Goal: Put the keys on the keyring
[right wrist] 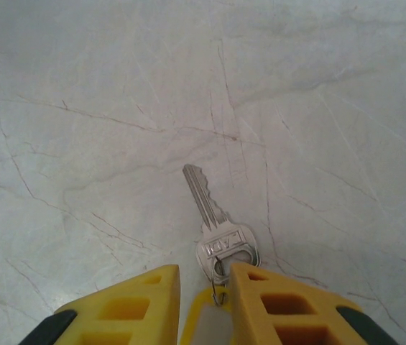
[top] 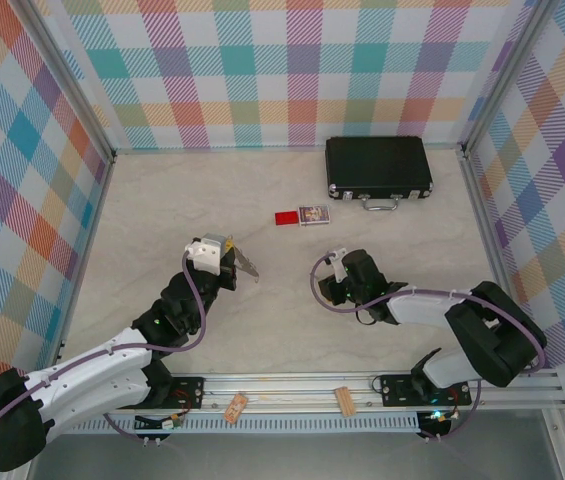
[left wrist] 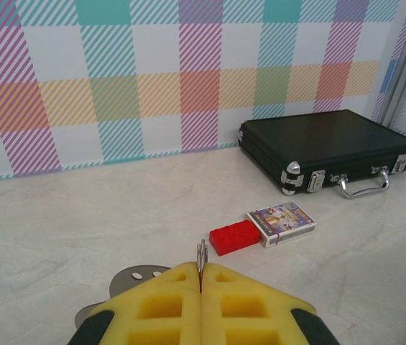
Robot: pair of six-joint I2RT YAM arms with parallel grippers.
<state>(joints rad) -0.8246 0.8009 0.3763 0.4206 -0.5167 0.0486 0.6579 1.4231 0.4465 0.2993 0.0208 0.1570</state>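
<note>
The left claw [left wrist: 201,270] is pressed together on the thin keyring [left wrist: 201,251]. It holds the ring off the table [left wrist: 80,215], well in front of the black case [left wrist: 325,140] and toward the left arm's side. The silver key [right wrist: 215,231] lies flat on the table, in front of the case. The right claw [right wrist: 205,279] is partly spread astride the key's head.

With the key lying so flat, the pads could skid it away or catch only its little wire loop. The key would then dangle crooked. The sliver-thin hold on the ring may also twist under pushing.

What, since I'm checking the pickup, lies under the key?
Bare marbled table under the key. The small ring on its head runs between the right tool's fingers, which cover the rest.
</note>
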